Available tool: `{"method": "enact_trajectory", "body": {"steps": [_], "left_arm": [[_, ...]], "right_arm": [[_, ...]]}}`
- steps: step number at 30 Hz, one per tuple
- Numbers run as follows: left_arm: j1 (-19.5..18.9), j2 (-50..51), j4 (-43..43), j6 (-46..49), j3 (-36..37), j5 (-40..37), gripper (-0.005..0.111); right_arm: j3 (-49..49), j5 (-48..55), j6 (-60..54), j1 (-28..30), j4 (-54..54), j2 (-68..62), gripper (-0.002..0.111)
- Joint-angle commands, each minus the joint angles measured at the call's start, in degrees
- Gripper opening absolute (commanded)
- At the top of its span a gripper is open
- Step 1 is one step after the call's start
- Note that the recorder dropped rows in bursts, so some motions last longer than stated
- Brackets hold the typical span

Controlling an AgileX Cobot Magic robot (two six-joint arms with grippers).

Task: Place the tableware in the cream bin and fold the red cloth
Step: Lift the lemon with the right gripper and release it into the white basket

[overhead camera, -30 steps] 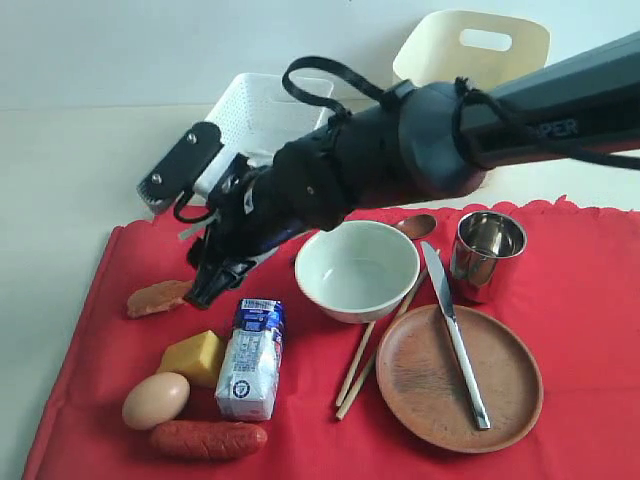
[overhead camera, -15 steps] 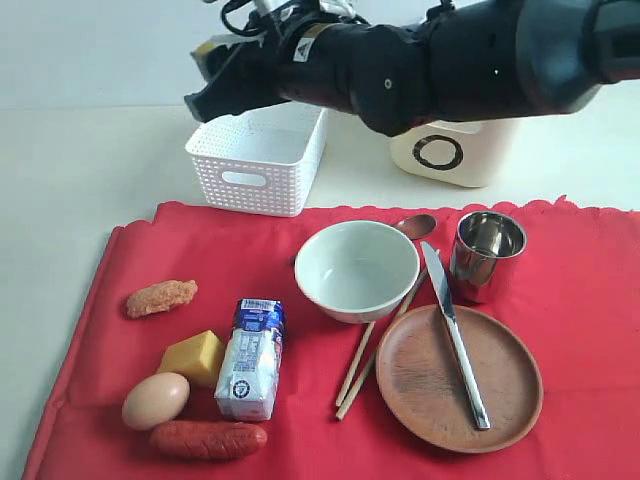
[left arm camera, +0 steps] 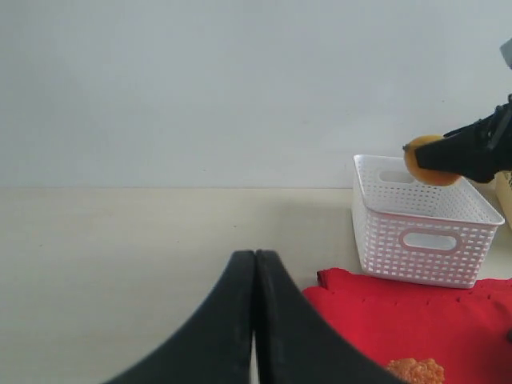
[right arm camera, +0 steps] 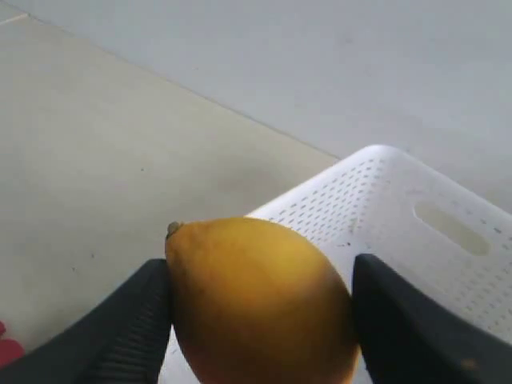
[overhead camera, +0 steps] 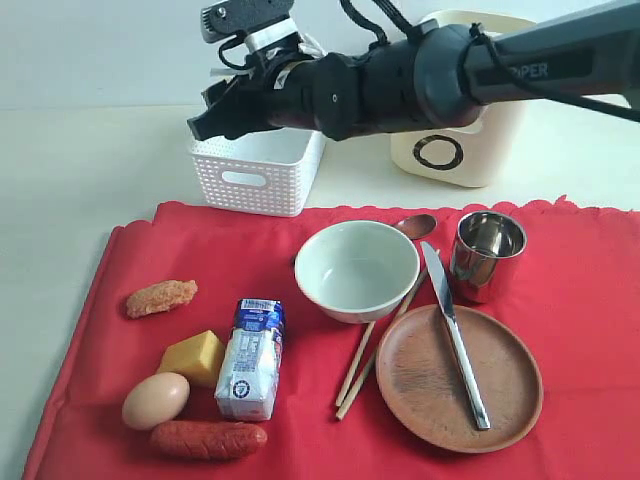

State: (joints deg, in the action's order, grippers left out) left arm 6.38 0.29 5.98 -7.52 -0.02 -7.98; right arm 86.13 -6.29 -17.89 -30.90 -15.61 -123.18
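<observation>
Right pincer [overhead camera: 202,121] dropped slightly since last frame, clamped on lemon [right arm camera: 260,308] over basket [overhead camera: 262,170], far-left corner. Left pincer [left arm camera: 254,312] closed, empty. Knife [overhead camera: 455,335] lies across plate [overhead camera: 420,385] on cloth [overhead camera: 590,300], blade end toward bin [overhead camera: 455,150]. Open bench [overhead camera: 80,170] left of basket.

In the exterior view we find the right arm [overhead camera: 420,80] covering the upper part of the cream bin [overhead camera: 455,150] and the far rim of the white basket [overhead camera: 255,170]. There too the bowl [overhead camera: 357,268] hides the handle of the spoon [overhead camera: 418,225], and the red cloth [overhead camera: 590,320] runs off the right and bottom edges. The right wrist view cuts off the underside of the lemon [right arm camera: 256,280] and the fingers of the right gripper [right arm camera: 256,320], while the left wrist view cuts the left gripper [left arm camera: 254,260] at its bottom edge, like the orange crumbed piece [left arm camera: 412,372] on the cloth.
</observation>
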Motion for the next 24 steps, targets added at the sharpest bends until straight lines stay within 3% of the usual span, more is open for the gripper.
{"method": "enact_trajectory", "body": {"steps": [1, 8, 24], "left_arm": [[-0.1, -0.3, -0.2, 0.0, 0.0, 0.1, 0.001], [-0.1, -0.3, -0.2, 0.0, 0.0, 0.1, 0.001], [-0.1, -0.3, -0.2, 0.0, 0.0, 0.1, 0.001]], "right_arm": [[0.8, -0.5, 0.0, 1.6, -2.0, -0.9, 0.0], [0.8, 2.7, 0.0, 3.1, -4.0, -1.6, 0.002], [0.8, 3.5, 0.1, 3.1, -4.0, -1.6, 0.048]]}}
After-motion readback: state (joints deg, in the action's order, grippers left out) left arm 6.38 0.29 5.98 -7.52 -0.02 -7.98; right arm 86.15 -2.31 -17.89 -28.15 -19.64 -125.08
